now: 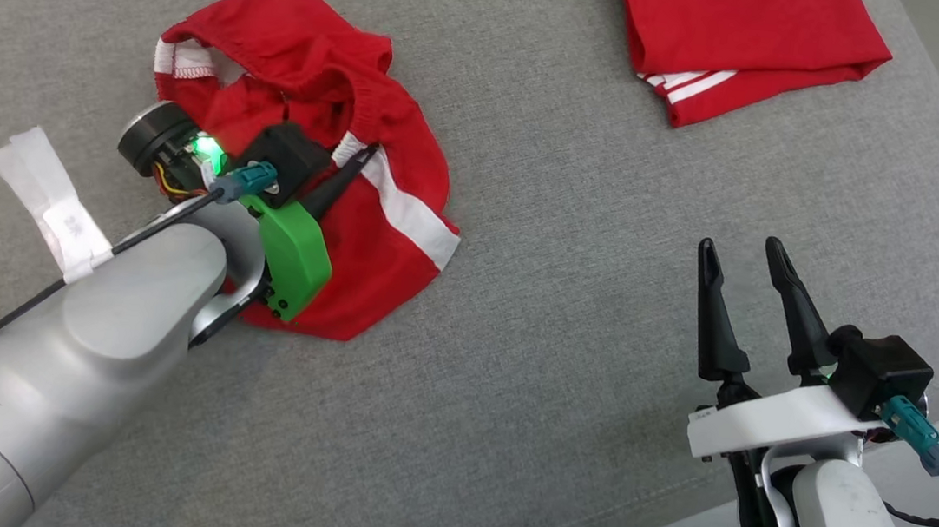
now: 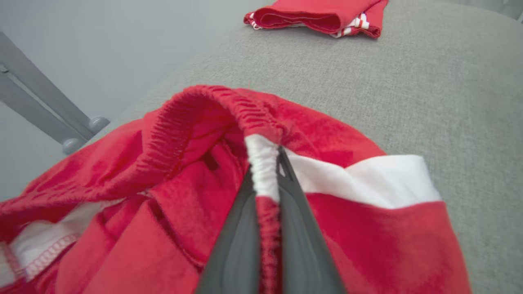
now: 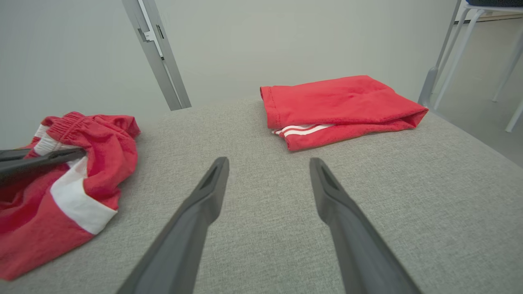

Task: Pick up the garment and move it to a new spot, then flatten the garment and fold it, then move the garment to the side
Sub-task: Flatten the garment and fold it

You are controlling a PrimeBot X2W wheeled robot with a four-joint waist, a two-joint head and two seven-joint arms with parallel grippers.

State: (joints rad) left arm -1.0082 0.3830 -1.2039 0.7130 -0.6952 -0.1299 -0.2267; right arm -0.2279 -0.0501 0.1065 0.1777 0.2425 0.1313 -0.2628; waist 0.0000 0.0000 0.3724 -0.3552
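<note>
Two red garments lie on the grey upholstered surface (image 1: 569, 309) in the head view: one crumpled garment (image 1: 300, 45) towards its far left part, which is the one to move, and one folded garment (image 1: 738, 30) at its far right corner. There are also two pincers. The left pincer (image 1: 363, 156) reaches into the crumpled heap, and the right pincer (image 1: 740, 247) hangs by the near right edge with its fingers apart and nothing between them. In the left wrist view, the two fingers are drawn together on the elastic waistband (image 2: 263, 163), just where a white stripe meets it. That makes a thin pinch, so the lift would probably go best slow and straight up until the loose cloth clears the surface, and only then sideways towards the bare middle, well away from the folded one. In the right wrist view, the spread fingers point over bare grey fabric, with the heap at the left and the folded piece ahead.
</note>
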